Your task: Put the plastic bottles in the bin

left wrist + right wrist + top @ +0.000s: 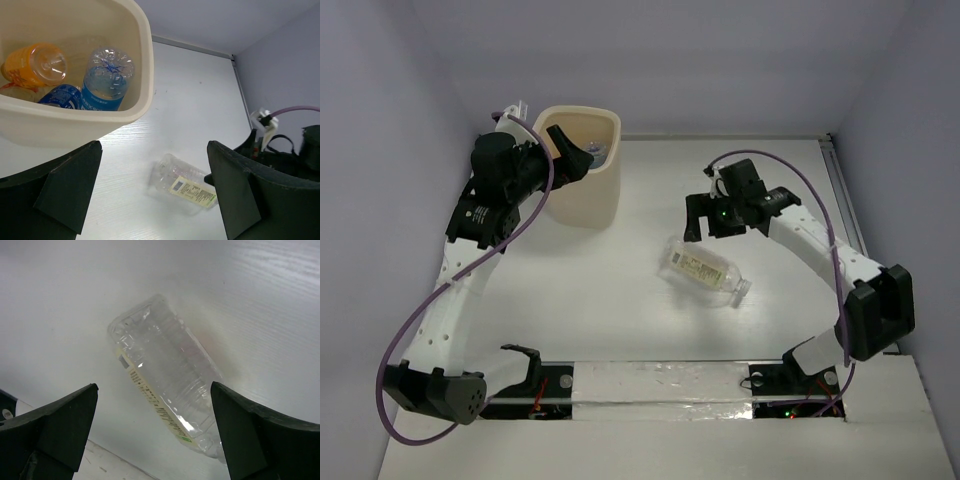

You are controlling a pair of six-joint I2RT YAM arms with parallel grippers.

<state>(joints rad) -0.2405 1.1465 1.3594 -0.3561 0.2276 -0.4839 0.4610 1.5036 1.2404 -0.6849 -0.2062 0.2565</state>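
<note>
Three bottles (pixel 105 80) show in the bin (pixel 585 205); one clear bottle (pixel 705 270) remains on the desk (pixel 650 190). The left gripper (pixel 152 150) and right gripper (pixel 720 228) are both spread, empty.

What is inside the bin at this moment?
In the bin lie an orange bottle and two blue-labelled bottles. Its near wall hides the bottom, so any others there cannot be seen.

Left claw (pixel 576 160) spread wide, reaching far-left; right claw (pixel 708 218) parted too, seemingly angled downward.
</note>
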